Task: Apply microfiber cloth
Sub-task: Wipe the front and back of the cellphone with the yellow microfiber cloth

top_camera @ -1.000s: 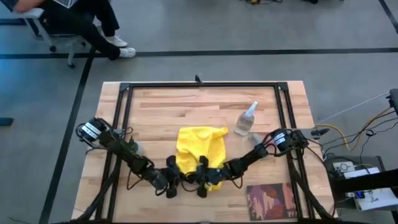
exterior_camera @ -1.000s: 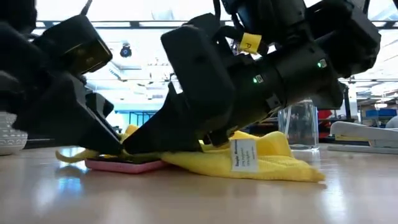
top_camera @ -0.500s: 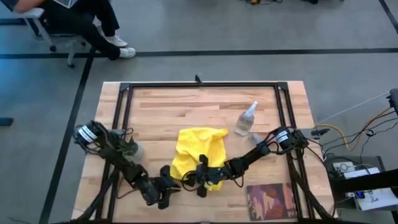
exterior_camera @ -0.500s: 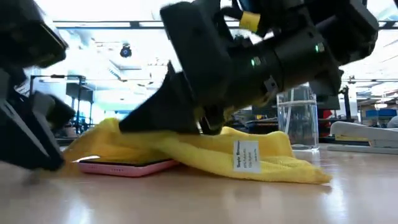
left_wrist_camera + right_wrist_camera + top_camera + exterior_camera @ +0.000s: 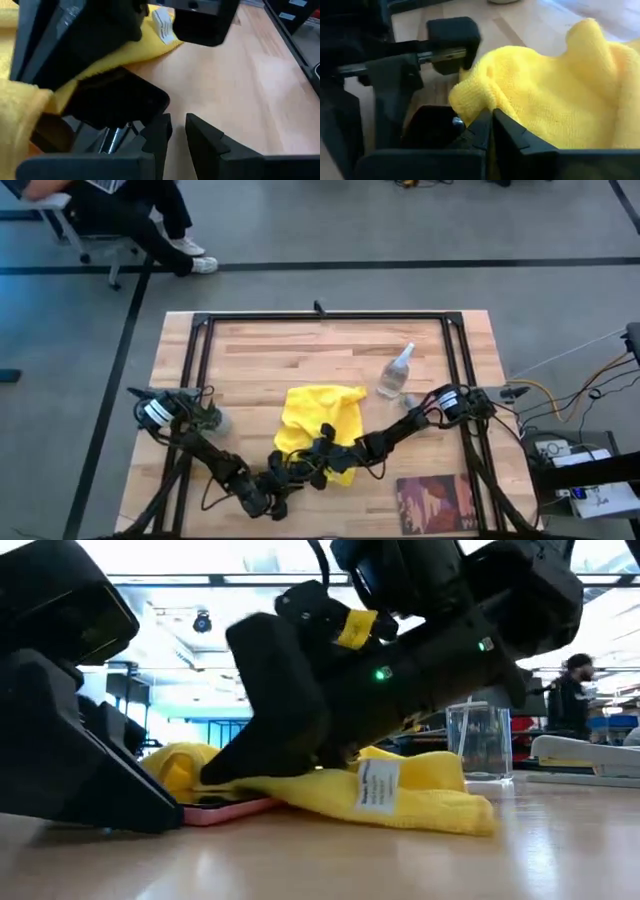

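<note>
The bright yellow microfiber cloth (image 5: pixel 320 415) lies rumpled on the wooden table, its near part draped over a pink-cased phone (image 5: pixel 225 812) that lies flat. My right gripper (image 5: pixel 318 460) reaches in low from the table's right and is shut on the cloth (image 5: pixel 560 95). My left gripper (image 5: pixel 280 485) sits low on the table just near-left of the cloth. Its fingers (image 5: pixel 165 130) stand a narrow gap apart with only bare wood between them. My right gripper pinches a bunched fold of the cloth's near left part (image 5: pixel 475 97) between its two fingers. The fingers come nearly level from the table's right, slanting down. The held fold is raised a little above the phone (image 5: pixel 215 808), while the rest of the cloth lies slack on the table.
A clear spray bottle (image 5: pixel 397 372) stands behind the cloth on the right. A printed booklet (image 5: pixel 435 502) lies at the near right edge. A black frame (image 5: pixel 320 317) runs round nearly the whole tabletop. A seated person (image 5: pixel 120 210) is beyond the far left corner.
My left gripper has drawn back off the cloth and phone toward the table's near edge and settled close beside them. My right gripper has slid toward the table's left, dragging the cloth's near part over the phone. The cloth's far part has stayed put.
</note>
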{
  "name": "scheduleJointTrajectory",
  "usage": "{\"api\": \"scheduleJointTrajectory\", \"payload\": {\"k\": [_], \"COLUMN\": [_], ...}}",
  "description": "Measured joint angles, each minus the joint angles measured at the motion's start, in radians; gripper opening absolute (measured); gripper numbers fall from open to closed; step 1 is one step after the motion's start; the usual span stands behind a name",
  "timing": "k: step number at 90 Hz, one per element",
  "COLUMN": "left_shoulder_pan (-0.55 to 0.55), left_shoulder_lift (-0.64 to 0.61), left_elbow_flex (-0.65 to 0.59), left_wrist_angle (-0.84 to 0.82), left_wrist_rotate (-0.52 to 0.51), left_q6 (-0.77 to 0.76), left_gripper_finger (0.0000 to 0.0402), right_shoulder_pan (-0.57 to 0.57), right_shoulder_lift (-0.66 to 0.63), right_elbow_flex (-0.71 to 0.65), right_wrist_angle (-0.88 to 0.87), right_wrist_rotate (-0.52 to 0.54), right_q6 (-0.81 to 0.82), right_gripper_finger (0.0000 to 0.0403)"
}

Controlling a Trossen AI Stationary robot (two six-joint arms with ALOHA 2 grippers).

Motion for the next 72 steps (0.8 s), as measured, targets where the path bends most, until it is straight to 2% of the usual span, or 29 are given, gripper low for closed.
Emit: {"api": "scheduleJointTrajectory", "payload": {"k": [20,36,72], "left_shoulder_pan": [0.03,0.032,0.037], "left_shoulder_lift": [0.0,-0.011,-0.031], "left_elbow_flex": [-0.012,-0.017,-0.048], "left_wrist_angle": [0.0,0.002,-0.008], "left_wrist_rotate": [0.001,0.0,-0.036], "left_q6": [0.021,0.044,0.036], "left_gripper_finger": [0.0059,0.0059,0.0059], "right_shoulder_pan": [0.054,0.078,0.181], "right_shoulder_lift": [0.057,0.049,-0.04], "right_elbow_flex": [0.094,0.098,0.091], "right_wrist_angle": [-0.013,-0.059,-0.362], "right_wrist_rotate": [0.001,0.032,0.275], "right_q6": [0.06,0.115,0.173], "right_gripper_finger": [0.0,0.0,0.0]}}
